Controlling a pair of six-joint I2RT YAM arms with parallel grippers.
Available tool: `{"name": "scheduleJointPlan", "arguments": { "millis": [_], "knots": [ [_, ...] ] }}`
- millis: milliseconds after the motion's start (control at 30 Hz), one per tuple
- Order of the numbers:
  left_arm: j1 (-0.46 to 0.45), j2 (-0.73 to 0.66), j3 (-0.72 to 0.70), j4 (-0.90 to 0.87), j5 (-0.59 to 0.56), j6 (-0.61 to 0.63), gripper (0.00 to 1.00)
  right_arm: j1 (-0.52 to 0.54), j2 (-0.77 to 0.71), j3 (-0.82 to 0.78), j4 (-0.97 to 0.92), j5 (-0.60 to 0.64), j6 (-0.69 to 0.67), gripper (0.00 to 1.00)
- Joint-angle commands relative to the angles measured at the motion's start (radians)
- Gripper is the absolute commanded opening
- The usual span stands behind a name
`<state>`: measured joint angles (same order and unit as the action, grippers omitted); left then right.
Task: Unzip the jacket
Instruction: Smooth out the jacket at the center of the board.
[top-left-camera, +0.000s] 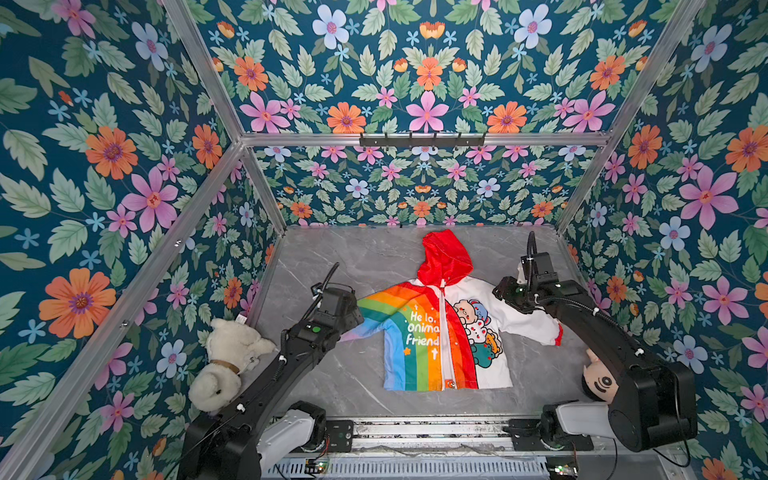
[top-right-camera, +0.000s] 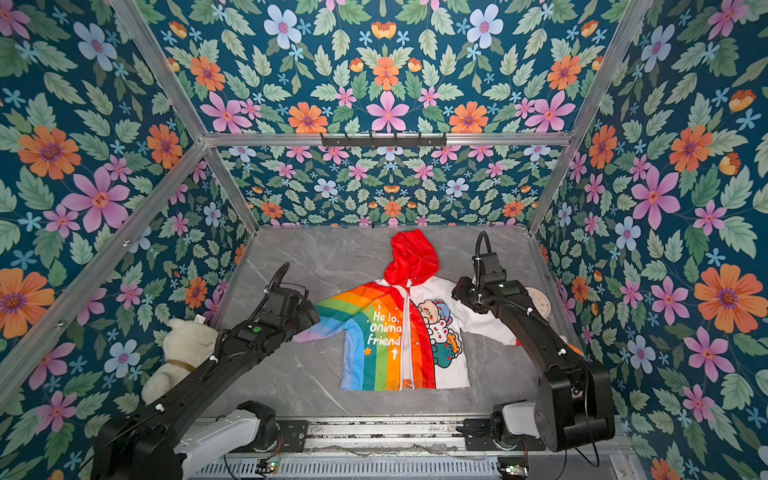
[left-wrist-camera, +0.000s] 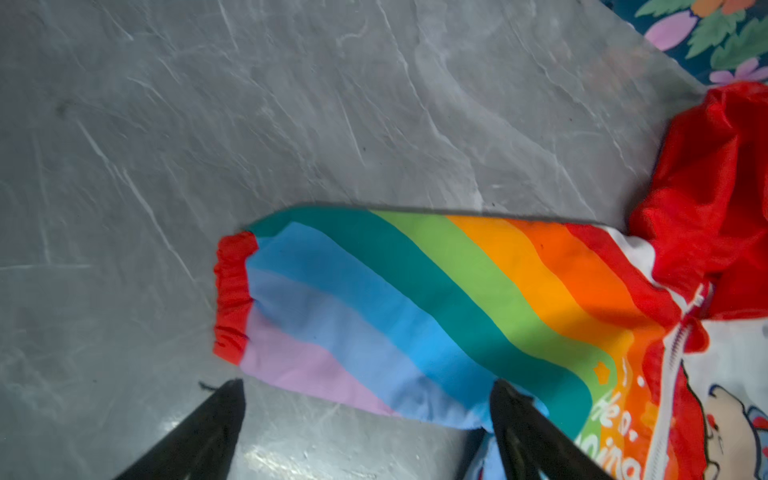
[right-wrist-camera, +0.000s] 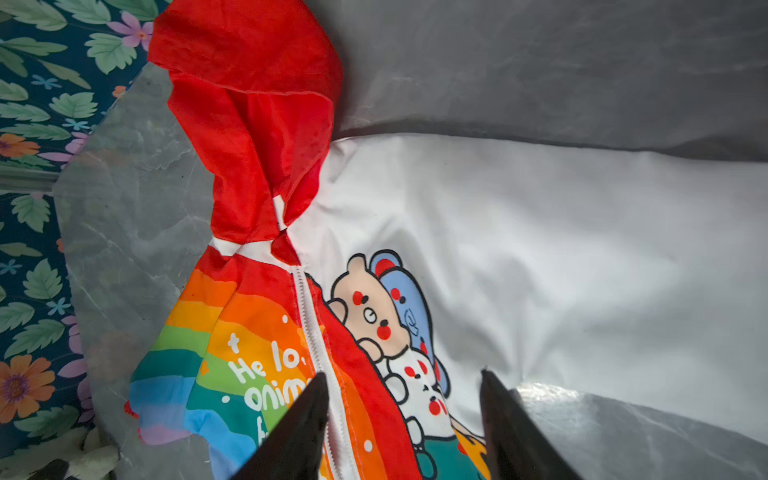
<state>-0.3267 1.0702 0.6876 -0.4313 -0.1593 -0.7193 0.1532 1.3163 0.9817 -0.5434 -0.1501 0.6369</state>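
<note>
So jacket zipper (top-left-camera: 443, 336) runs hood-to-hem, top at collar | right hand (right-wrist-camera: 403, 374) nearer, open | left hand (left-wrist-camera: 368, 383) open by sleeve (left-wrist-camera: 374, 316)

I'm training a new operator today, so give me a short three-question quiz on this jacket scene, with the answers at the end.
1. True or false: the jacket zipper is already undone.
2. Which sleeve lies nearest the left gripper? A rainbow-striped, B white, C plain red.
3. What colour is the hood?
Key: 1 false, it is closed to the top. 2 A, the rainbow sleeve. 3 red.
</note>
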Motion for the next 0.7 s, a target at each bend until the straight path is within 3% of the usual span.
{"name": "scheduleJointPlan", "arguments": {
  "millis": [0, 167, 300, 667],
  "knots": [
    [0.121, 0.043, 0.012, 0.016, 0.092, 0.111, 0.91, -0.022, -0.031, -0.014, -0.051, 0.002, 0.026, 0.57],
    [0.24, 0.158, 0.022, 0.058, 0.156, 0.17, 0.84, -0.023, -0.083, -0.004, -0.127, 0.025, -0.001, 0.57],
    [0.297, 0.214, 0.01, 0.071, 0.179, 0.187, 0.73, -0.023, -0.116, -0.008, -0.17, 0.041, -0.019, 0.57],
    [0.313, 0.311, -0.019, 0.099, 0.184, 0.183, 0.57, -0.022, -0.147, -0.017, -0.206, 0.069, -0.037, 0.57]
  ]
}}
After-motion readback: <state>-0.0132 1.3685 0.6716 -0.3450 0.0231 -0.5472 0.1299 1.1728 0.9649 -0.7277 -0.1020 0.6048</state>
